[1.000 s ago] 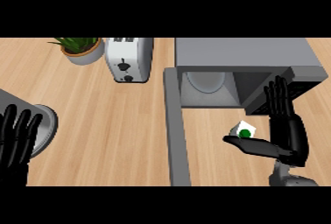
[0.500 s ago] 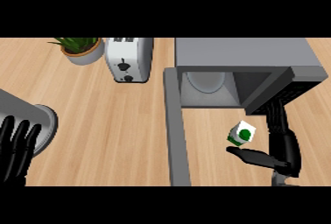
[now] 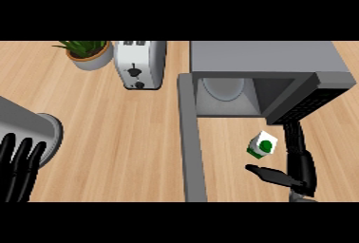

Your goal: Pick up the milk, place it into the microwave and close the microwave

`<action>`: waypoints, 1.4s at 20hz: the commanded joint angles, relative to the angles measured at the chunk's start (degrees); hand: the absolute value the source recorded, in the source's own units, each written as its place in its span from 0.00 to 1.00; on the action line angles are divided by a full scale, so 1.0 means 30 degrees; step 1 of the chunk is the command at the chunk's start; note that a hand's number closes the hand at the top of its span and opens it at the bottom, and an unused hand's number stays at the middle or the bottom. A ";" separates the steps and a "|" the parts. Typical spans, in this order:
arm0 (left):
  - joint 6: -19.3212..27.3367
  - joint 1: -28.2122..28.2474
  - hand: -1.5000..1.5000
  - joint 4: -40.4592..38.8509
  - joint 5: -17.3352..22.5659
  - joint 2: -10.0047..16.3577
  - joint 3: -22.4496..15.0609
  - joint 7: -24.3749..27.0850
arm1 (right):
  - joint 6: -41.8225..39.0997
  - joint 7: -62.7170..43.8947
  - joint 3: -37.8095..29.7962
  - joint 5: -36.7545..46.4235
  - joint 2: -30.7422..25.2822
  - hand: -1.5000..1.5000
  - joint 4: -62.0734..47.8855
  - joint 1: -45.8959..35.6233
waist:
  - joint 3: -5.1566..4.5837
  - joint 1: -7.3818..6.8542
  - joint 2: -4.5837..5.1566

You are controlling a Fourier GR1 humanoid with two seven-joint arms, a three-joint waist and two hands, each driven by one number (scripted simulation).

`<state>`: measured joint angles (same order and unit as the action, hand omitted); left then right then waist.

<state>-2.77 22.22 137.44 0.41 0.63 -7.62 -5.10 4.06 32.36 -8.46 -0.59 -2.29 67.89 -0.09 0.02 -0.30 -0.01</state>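
The wooden counter [image 3: 112, 137] is filling the view, and the grey microwave [image 3: 266, 57] is sitting at the far right of it with its cavity showing and the pale turntable [image 3: 223, 88] visible inside. Its door [image 3: 191, 142] is standing wide open, running as a long grey bar toward the near edge. A grey round vessel [image 3: 32, 126] is poking in at the left, with a toaster [image 3: 140, 64] and a potted plant [image 3: 88, 51] lining the back.

Now the action: the right robot hand [image 3: 301, 163] is hovering just beside the milk [image 3: 263, 144], fingers straight and pointing toward the microwave, thumb spread wide beneath the carton. It is bracketing the milk, not closing on it; contact cannot be told. The left robot hand [image 3: 17, 166] is resting at the lower left edge, fingers straight and spread, next to the vessel.

The milk is standing on the counter between the open door and the right robot hand, just in front of the cavity, looking slightly tilted.

A small carton like this is likely going to be light, with thin walls that are giving a little under a squeeze and smooth enough to slip. The safest hold is probably going to be across two flat opposite sides at mid-height, below the folded top.
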 commanded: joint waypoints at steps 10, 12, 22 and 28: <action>-0.0305 0.0521 0.00 0.0025 -0.0205 -0.0187 0.0023 0.0654 | -0.1981 0.5890 -0.2445 -0.1139 -0.1887 0.00 -1.1003 -0.4747 | 0.0005 -0.0107 0.0023; 0.0024 -0.1166 0.00 -0.0390 0.0134 0.0054 0.0868 -0.0407 | -0.1192 0.7815 -0.2670 -0.0824 -0.1279 0.00 -1.3526 -0.5718 | 0.0017 -0.0127 0.0064; -0.0209 0.0739 0.00 0.0738 0.0150 -0.0197 0.0131 0.0287 | -0.0090 1.1349 -0.1132 0.1794 -0.2415 1.00 -1.6138 -0.6196 | 0.0041 -0.0393 0.0101; -0.0251 0.0682 0.00 0.0250 0.0041 -0.0193 -0.0190 0.0396 | -0.4252 1.2638 -0.1239 0.0962 -0.1586 1.00 -1.6084 -0.6150 | 0.0044 -0.0178 0.0082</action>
<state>-4.34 24.68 138.98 1.91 0.83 -6.04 -3.92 -2.16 62.15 -13.57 1.65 -8.23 20.35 -19.09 -0.02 -1.04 0.11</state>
